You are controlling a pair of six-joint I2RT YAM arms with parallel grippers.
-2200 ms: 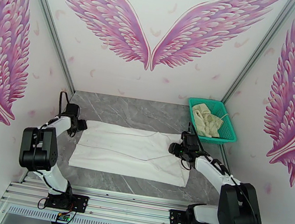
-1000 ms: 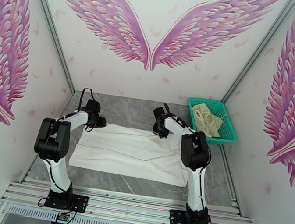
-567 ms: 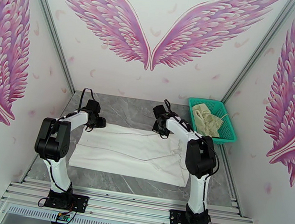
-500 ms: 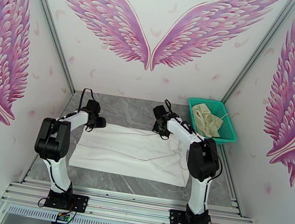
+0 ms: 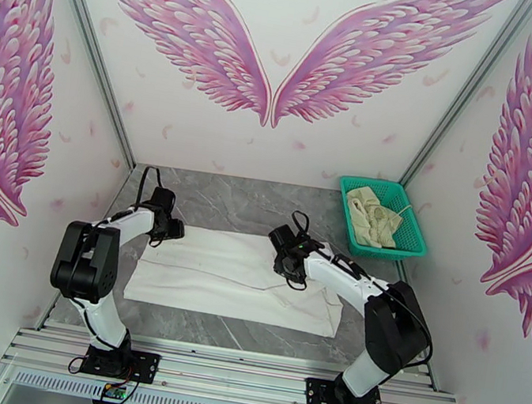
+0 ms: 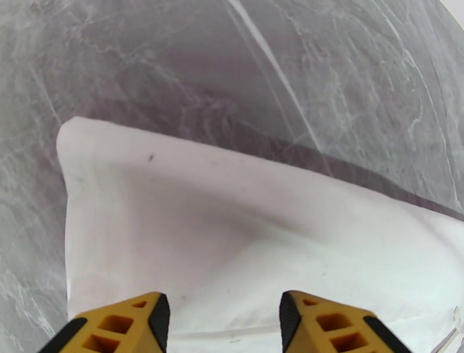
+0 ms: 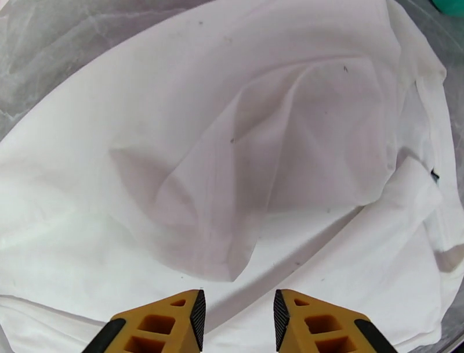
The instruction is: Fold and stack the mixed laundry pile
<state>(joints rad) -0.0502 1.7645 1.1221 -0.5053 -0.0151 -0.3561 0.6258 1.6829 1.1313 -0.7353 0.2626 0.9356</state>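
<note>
White shirt (image 5: 234, 278): thin, matte cloth, spread as a rough rectangle across mid-desk, long side parallel w/ near edge, left end close to left edge. Mostly flat and smooth at left. Faint line running lengthwise through the middle. Soft creases and a loose raised pucker toward right end. Tiny dark specks on the fabric in wrist views.

Cream-beige garment (image 5: 372, 215): crumpled, lumpy, heaped inside teal plastic mesh basket (image 5: 383, 252) at far right corner.

Desk (image 5: 242, 203): grey marble-look top w/ pale veins.

Left pincer (image 6: 223, 316): yellow fingers spread wide, nothing between, over shirt's far left corner.

Right pincer (image 7: 239, 316): fingers apart too, narrower gap, empty, above the bunched folds approx mid-shirt, toward right end.
</note>
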